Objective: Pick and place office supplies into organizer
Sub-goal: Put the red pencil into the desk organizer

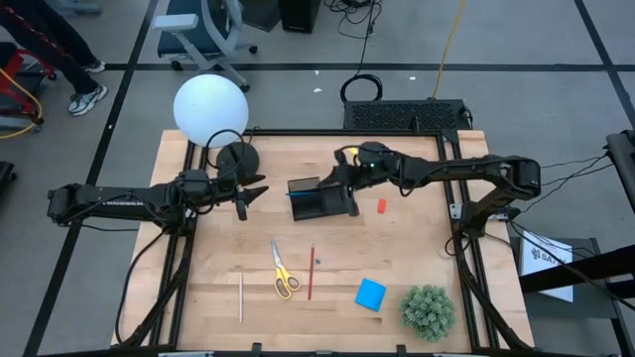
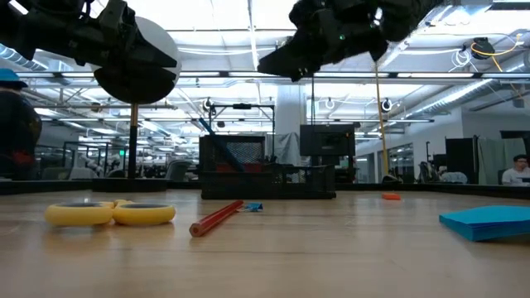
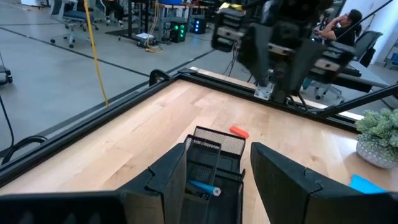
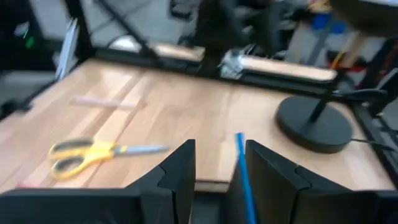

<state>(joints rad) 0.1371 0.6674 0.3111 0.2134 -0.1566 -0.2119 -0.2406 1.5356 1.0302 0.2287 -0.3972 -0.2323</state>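
Scissors: yellow-handled pair [image 1: 283,276] at the lower centre of the high view; the low view shows only the handles, at its lower left.
Pencils: red one [image 1: 312,273] just right of the scissors; pale wooden one [image 1: 240,297] to their left, near the bottom edge.
Notepad: blue square [image 1: 370,294], lower centre-right, cut off by the right edge of the low view.
Plant ball: green and spiky [image 1: 428,310], lower right.
Organizer: black mesh tray [image 1: 319,198] at mid-frame, with a blue pen [image 3: 202,186] lying inside one compartment; how many compartments cannot be told.
Left gripper: [image 1: 253,198] just left of the organizer, off the table, fingers partly open, holding nothing.
Right gripper: [image 1: 344,178] hangs above the organizer's far right part, fingers parted with nothing between them.
Eraser: small and red [image 1: 381,205], on the wood just right of the organizer.
Lamp: round black base [image 1: 238,157] and white globe [image 1: 210,109], upper left.
Writing: white lettering on the left arm [image 1: 124,201] and a printed sheet [image 1: 546,256] at the right edge, both too small to read.
Person: seated [image 3: 348,25] in the room beyond the table, partly hidden by the right arm.
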